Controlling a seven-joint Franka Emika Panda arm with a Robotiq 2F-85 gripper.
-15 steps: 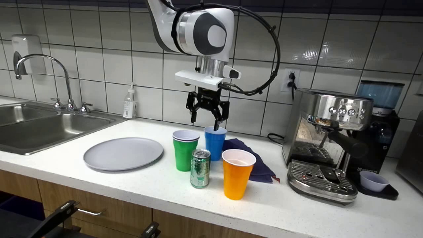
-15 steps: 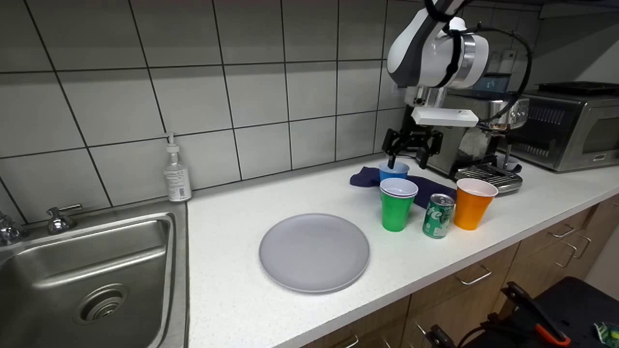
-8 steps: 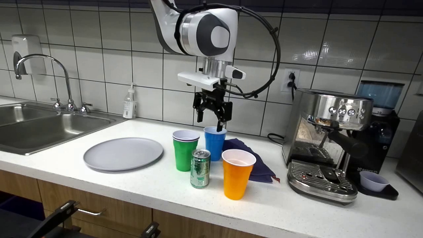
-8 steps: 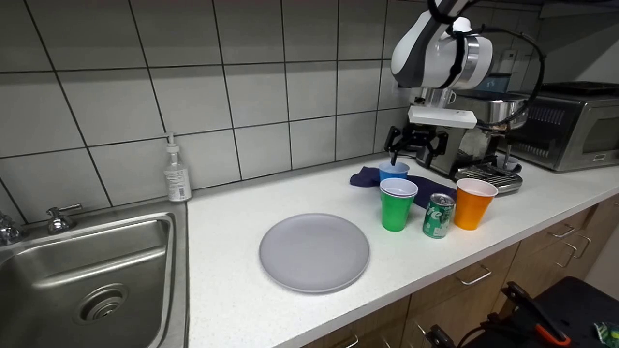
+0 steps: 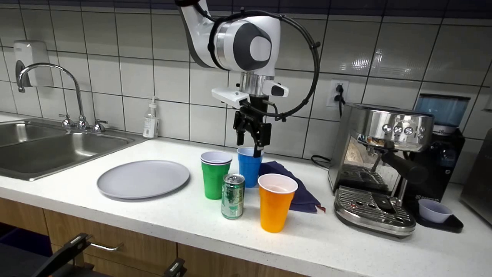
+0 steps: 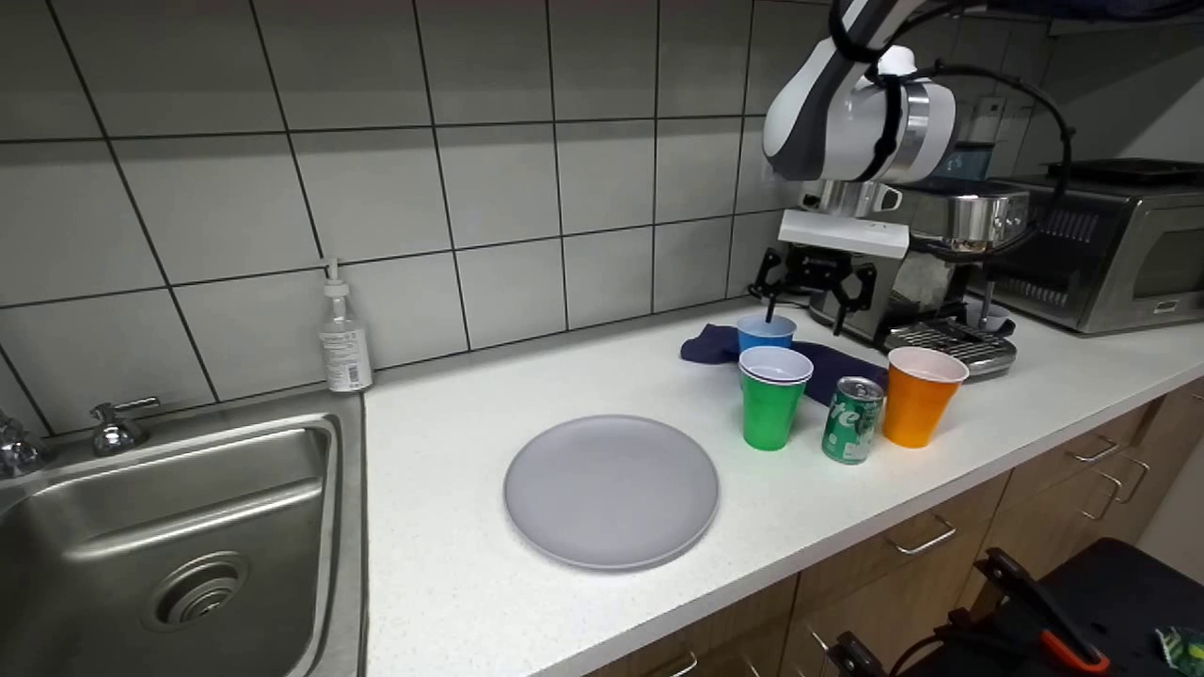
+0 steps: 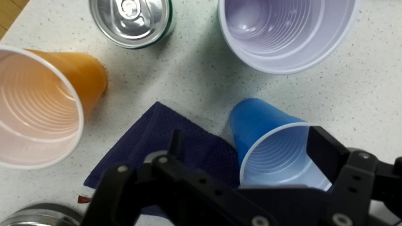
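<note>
gripper (image 5: 249,146): had shifted slightly rightward in the first exterior view since the earlier frame; jaws stood wide apart, empty, likely for clearance around a rim.
blue cup (image 7: 273,153): stood upright on its base, lower right of the wrist view; a finger (image 7: 323,153) hid part of its rim, contact unclear.
dark cloth (image 7: 144,138): lay beside it, partly covered.
can (image 7: 128,18): cut off at that view's top.

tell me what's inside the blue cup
In the wrist view, the inside of the blue cup shows only its pale, ribbed inner wall. Its bottom is out of sight, and a finger of the open gripper covers part of the opening.
</note>
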